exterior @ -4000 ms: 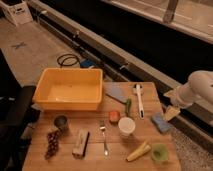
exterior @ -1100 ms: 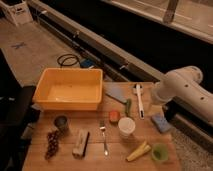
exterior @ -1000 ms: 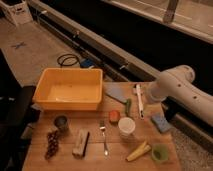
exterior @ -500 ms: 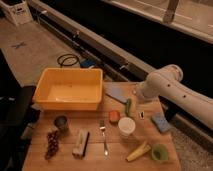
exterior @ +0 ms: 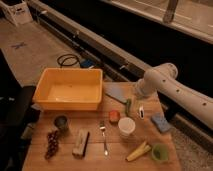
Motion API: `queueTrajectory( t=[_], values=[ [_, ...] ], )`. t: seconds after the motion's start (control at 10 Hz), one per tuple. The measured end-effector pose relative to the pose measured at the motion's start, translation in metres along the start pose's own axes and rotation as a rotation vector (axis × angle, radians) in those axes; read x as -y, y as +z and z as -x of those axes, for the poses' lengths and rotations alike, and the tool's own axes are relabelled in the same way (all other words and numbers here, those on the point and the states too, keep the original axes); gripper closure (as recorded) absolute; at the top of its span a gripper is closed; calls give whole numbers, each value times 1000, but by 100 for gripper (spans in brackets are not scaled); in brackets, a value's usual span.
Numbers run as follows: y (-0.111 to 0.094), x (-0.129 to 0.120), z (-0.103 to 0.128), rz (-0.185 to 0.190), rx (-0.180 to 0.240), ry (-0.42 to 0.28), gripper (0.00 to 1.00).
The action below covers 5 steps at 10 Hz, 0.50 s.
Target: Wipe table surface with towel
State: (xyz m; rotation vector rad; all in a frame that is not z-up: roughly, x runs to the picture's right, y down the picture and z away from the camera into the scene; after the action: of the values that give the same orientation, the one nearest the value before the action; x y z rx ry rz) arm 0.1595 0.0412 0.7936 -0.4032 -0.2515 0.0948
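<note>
gripper (exterior: 132, 99): mine, over the table's far edge, jaws wide apart, nothing held
towel (exterior: 116, 93): flat on table (exterior: 92, 122), between tub (exterior: 70, 102) and my gripper
bearing: just beside me, tub-side; long axis slants toward me
next: probably short shift tubward, then down

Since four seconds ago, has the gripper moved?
Yes. The gripper has swung in from beyond the blue sponge, over the table surface toward the yellow tub, and is now next to the towel.
</note>
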Motion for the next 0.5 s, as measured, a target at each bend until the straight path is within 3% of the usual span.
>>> queueTrajectory(
  t=[0.1,0.3,0.5],
  values=[
    [21,20,1,19,21,16,20],
    [43,45,3,34,51,40,20],
    [66,66,19,51,101,54,20]
  ],
)
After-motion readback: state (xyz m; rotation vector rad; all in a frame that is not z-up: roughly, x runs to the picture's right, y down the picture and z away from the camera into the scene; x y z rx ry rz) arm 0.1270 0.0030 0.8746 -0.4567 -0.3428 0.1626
